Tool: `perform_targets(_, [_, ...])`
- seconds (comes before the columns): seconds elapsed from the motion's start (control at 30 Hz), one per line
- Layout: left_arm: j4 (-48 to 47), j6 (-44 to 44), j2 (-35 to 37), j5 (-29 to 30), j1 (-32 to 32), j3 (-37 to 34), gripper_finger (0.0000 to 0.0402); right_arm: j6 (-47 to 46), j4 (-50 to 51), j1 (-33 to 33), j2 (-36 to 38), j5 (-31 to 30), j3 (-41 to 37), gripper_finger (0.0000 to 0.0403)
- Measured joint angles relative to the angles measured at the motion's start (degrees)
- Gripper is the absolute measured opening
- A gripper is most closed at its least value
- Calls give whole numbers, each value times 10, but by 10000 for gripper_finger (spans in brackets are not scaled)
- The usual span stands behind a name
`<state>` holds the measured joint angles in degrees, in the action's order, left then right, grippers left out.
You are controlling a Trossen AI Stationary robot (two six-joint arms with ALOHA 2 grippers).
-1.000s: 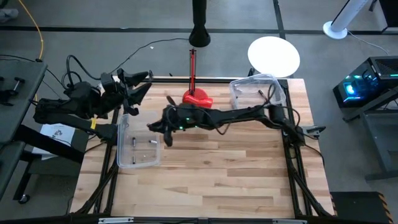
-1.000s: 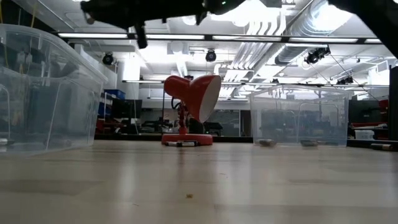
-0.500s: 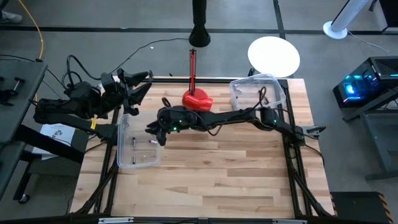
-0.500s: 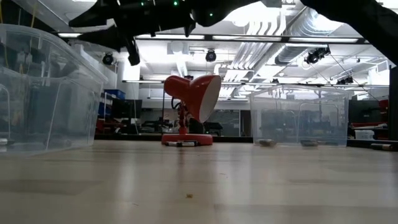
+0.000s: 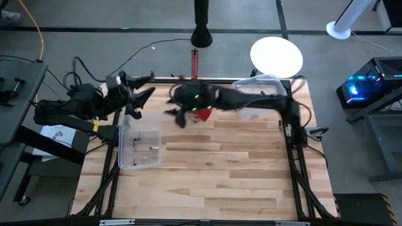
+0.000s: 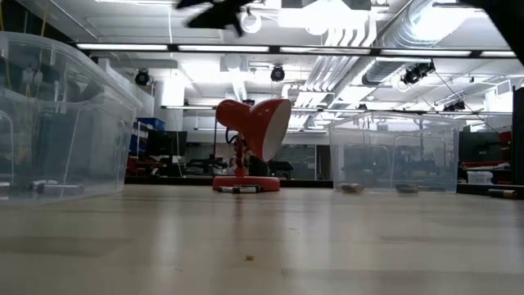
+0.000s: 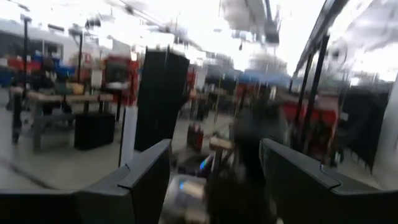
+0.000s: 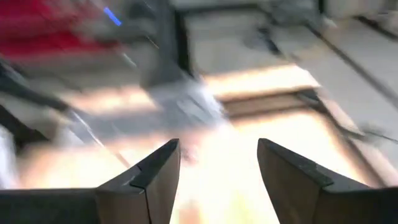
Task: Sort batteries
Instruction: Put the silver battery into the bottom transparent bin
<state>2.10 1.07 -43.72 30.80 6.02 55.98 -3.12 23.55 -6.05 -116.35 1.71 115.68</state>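
Small silvery cylinder batteries [image 5: 144, 141] lie inside the clear plastic bin [image 5: 126, 164] at the table's left. The right gripper [image 5: 178, 117], fingers apart and empty, hangs above the red lamp-like object [image 6: 254, 131]. The left gripper [image 5: 142, 95] stands open, far left.

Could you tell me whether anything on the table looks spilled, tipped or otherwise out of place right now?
Nothing looks spilled or tipped. The batteries lie inside the left clear bin, the right clear bin sits upright at the far corner, and the red lamp-like object stands upright. A battery lies loose on the table in front of the lamp-like object.
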Motion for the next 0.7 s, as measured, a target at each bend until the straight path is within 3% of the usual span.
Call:
perform_targets(0.23, [-154, 55, -32, 6, -23, 0, 236, 55, 323, -33, 108, -103, -3, 206])
perform_targets(0.4, [-315, 102, -138, -156, -88, 0, 236, 29, 412, -37, 176, -175, -3, 206])
perform_targets(0.53, [-356, 37, -255, -221, -107, -1, 236, -6, 437, -29, 232, -233, -3, 206])
perform_targets(0.7, [-323, -124, -377, -231, -113, -1, 236, -67, 478, 0, 280, -295, -3, 206])
